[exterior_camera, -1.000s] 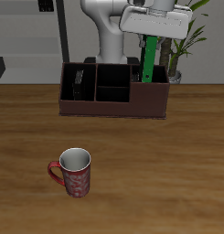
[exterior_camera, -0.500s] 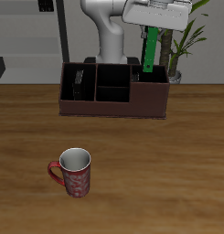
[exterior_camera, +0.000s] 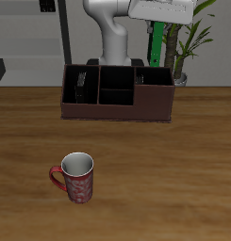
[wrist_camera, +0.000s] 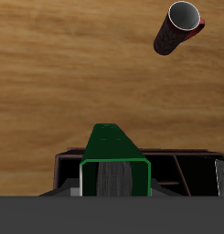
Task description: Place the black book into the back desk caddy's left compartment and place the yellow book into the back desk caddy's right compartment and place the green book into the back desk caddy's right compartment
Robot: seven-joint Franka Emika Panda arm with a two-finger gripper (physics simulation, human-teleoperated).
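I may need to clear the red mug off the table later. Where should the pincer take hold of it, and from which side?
The red mug stands upright on the table, mouth open upward, its handle sticking out sideways. Probably best to come straight down and pinch the rim wall on the side away from the handle, one finger inside, one outside. The pincer currently holds the green book.
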